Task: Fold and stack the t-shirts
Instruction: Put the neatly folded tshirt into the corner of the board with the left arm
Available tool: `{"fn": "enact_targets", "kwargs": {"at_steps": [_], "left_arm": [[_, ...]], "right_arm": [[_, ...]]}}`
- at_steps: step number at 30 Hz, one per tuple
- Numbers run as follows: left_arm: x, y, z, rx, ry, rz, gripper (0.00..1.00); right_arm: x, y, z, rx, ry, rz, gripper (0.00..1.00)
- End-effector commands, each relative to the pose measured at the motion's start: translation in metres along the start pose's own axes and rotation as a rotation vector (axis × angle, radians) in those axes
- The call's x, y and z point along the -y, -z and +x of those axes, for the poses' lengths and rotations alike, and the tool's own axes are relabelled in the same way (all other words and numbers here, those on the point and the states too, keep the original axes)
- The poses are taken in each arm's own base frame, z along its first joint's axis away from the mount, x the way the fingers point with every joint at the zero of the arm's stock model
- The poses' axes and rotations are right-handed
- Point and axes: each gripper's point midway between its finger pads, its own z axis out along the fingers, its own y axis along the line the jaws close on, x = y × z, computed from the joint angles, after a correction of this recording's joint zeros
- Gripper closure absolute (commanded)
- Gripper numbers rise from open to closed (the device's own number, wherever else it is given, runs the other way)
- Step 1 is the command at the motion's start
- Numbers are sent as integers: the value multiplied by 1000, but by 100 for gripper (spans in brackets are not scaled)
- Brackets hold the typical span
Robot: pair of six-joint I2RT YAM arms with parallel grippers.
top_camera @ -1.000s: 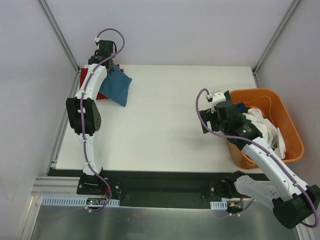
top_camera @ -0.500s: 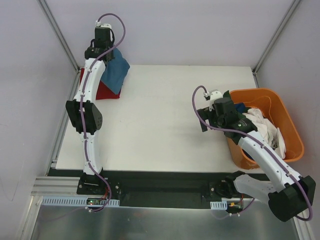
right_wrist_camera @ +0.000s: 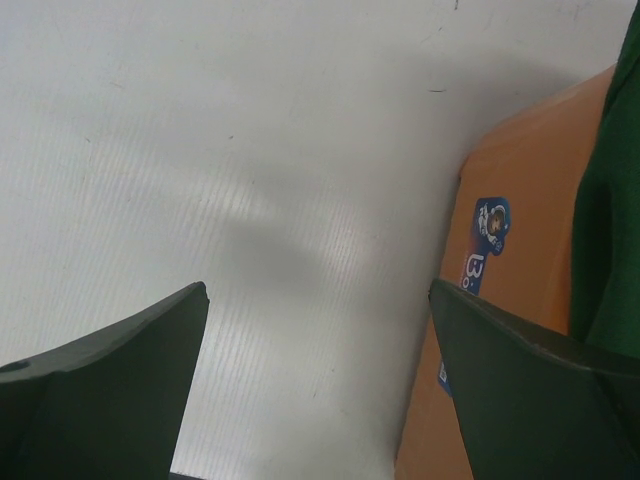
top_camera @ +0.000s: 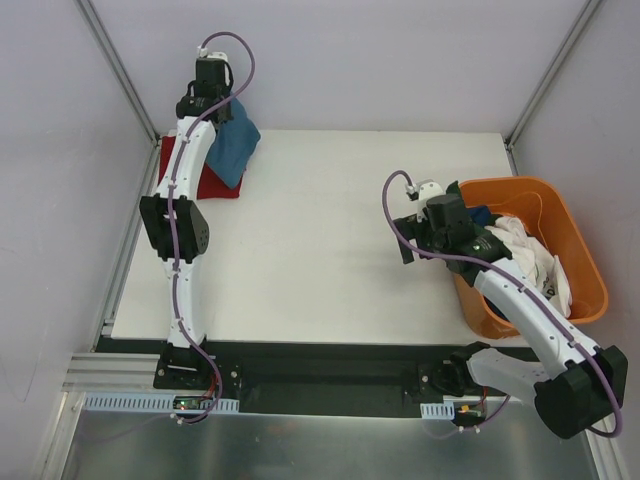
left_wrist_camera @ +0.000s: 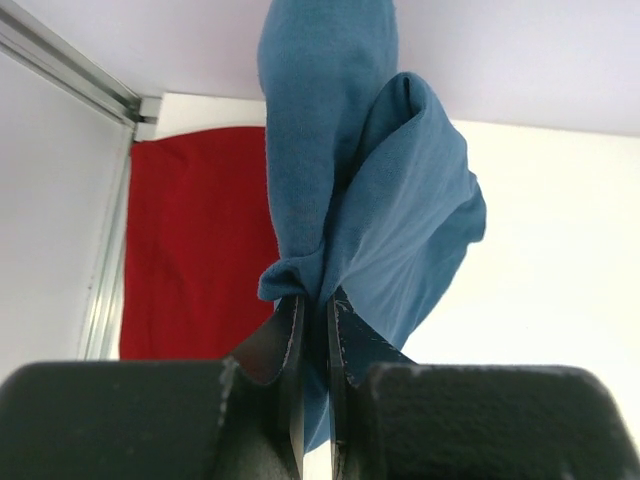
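Note:
A teal-blue t-shirt point(top_camera: 236, 145) hangs bunched from my left gripper point(top_camera: 222, 108), which is shut on its upper fold above the table's far left corner. In the left wrist view the cloth point(left_wrist_camera: 400, 200) is pinched between the nearly closed jaws of that gripper point(left_wrist_camera: 315, 300). Under it a deep red t-shirt point(top_camera: 205, 182) lies flat in the corner point(left_wrist_camera: 200, 240). My right gripper point(top_camera: 408, 243) stands open over bare table just left of the basket, with nothing between its fingers point(right_wrist_camera: 318, 300). White t-shirts point(top_camera: 525, 250) lie heaped in the basket, and dark green cloth point(right_wrist_camera: 610, 220) shows at its edge.
The orange plastic basket point(top_camera: 582, 250) stands at the table's right side, its stickered wall point(right_wrist_camera: 500, 300) close beside my right gripper. A metal frame post point(left_wrist_camera: 70, 65) and white walls close in the far left corner.
My left gripper has lifted the teal-blue t-shirt higher and back toward the far corner, so it now hangs over the red one. The right gripper has shifted slightly left.

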Motion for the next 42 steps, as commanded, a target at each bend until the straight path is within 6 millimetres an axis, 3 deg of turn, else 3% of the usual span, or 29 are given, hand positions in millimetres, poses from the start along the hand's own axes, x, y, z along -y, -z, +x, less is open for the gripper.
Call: {"fn": "enact_targets", "kwargs": {"at_steps": [1, 5, 13, 23, 24, 28, 30, 31, 32, 33, 35, 36, 40, 41, 42], "left_arm": [[3, 2, -18, 58, 29, 26, 100], [-6, -9, -11, 45, 66, -8, 100], [-41, -31, 16, -20, 78, -81, 100], [-80, -67, 49, -77, 89, -125, 99], [-80, -72, 55, -87, 89, -123, 93], [-90, -81, 68, -112, 94, -138, 83], [-94, -81, 71, -119, 72, -157, 70], [-96, -79, 70, -118, 76, -161, 45], [-98, -79, 71, -122, 75, -162, 28], [-98, -72, 64, -109, 86, -157, 1], [-93, -64, 63, -111, 88, -124, 1], [-92, -53, 52, -89, 94, -105, 1], [-84, -22, 37, -63, 171, -52, 0], [-80, -19, 45, -84, 176, -35, 1], [-80, -1, 33, -57, 202, -23, 1]], "right_arm": [[2, 4, -17, 36, -3, 0, 4], [3, 4, -16, 27, -4, 2, 4], [3, 0, -12, 2, -7, 10, 4], [2, -4, -25, -35, -5, 7, 4], [1, -4, -27, -36, -5, 0, 4], [2, -2, -33, -38, -22, 9, 4], [3, 0, -36, -30, -33, 15, 4], [4, 2, -38, -24, -39, 17, 4], [5, 3, -40, -18, -50, 22, 4], [6, 6, -42, -6, -60, 28, 4], [7, 10, -44, 3, -91, 42, 4], [11, 13, -46, 14, -104, 58, 4], [11, 19, -47, 27, -148, 62, 3], [11, 20, -46, 27, -156, 62, 4], [11, 21, -46, 33, -176, 64, 4]]}}
